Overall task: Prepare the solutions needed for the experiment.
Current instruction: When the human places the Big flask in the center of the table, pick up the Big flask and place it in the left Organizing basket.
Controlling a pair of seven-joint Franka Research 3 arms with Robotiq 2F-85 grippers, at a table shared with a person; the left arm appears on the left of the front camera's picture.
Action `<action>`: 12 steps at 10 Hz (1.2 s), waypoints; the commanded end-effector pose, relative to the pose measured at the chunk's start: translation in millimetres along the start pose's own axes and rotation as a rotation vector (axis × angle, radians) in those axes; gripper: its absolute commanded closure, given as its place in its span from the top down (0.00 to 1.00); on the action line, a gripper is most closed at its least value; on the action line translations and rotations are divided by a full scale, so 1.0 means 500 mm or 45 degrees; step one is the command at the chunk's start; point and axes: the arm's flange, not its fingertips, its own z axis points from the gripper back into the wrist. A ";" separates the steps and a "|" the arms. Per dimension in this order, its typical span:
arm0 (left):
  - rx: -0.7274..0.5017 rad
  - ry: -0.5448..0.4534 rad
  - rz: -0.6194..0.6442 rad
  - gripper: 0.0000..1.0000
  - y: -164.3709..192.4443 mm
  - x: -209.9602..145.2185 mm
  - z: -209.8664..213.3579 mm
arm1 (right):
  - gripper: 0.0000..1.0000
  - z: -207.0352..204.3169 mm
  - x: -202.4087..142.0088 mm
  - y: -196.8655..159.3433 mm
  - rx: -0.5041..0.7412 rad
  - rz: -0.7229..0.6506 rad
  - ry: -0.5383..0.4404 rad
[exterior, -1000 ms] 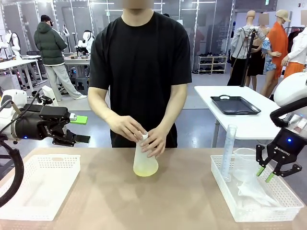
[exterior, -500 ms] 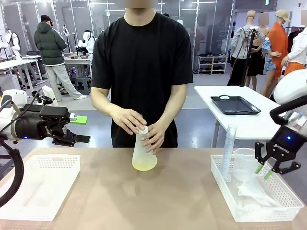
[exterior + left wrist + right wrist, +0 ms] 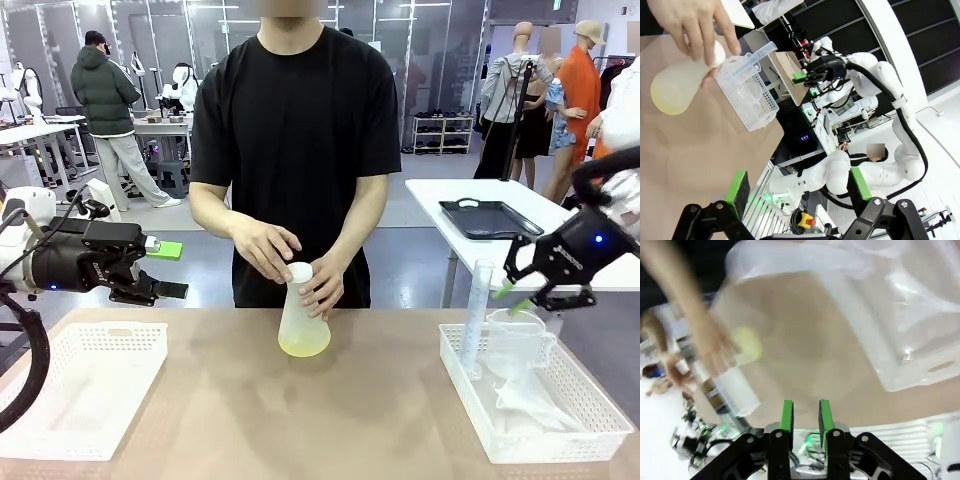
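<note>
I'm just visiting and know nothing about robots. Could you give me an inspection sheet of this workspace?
Surface: tan table, nothing spilled seen.
Job's things: person's hands hold conical flask upright, mid-table; shallow yellow solution inside.
Clutter: white basket left; right basket holds graduated cylinder, beaker.
Grippers: left gripper open, holding nothing; right gripper jaws slightly apart, holding nothing, above right basket.
Cables: black cable loops beside left arm.
Surroundings: second table with black tray; person in green jacket behind.

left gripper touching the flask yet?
Apart. In the front view the left gripper hangs open, well to the left of the flask, with floor and table showing between them. A person's hand grips the flask's neck.
</note>
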 end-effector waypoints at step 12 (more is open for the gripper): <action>-0.030 -0.020 0.011 1.00 -0.005 0.002 -0.004 | 0.56 -0.030 -0.033 -0.026 0.856 0.503 0.451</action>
